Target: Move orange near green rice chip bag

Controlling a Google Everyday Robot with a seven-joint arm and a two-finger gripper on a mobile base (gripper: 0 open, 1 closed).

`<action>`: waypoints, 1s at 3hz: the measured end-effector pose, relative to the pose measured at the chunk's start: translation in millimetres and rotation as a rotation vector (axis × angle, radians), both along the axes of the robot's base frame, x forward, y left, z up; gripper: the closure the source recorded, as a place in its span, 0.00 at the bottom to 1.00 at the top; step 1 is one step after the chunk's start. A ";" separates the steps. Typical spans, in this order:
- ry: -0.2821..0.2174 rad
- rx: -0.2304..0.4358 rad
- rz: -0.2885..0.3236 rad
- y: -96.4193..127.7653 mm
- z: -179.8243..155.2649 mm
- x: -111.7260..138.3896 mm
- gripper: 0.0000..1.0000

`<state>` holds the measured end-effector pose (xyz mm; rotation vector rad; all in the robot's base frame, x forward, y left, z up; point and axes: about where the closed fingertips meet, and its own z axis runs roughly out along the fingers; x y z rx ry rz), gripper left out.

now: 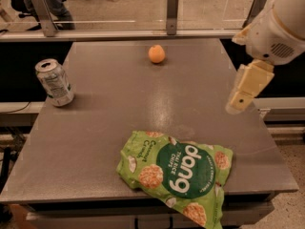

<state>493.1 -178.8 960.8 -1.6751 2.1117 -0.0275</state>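
Observation:
The orange (156, 54) is a small round fruit lying on the far middle of the grey table (143, 109). The green rice chip bag (178, 175) lies flat and crinkled at the table's front edge, right of centre, with "dang" in white on a dark green circle. My gripper (245, 89) hangs from the white arm (281, 27) above the table's right edge. It is well to the right of the orange and beyond the bag, and it holds nothing that shows.
A silver soda can (55, 82) stands tilted at the table's left edge. A glass barrier with metal posts (172, 11) runs along the far edge. A person's legs and office chairs are behind it.

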 end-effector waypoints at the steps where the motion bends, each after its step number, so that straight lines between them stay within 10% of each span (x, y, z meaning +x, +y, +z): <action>1: -0.071 0.108 0.017 39.2 -2.6 56.9 0.00; 3: -0.113 0.180 -0.002 63.4 1.9 88.2 0.00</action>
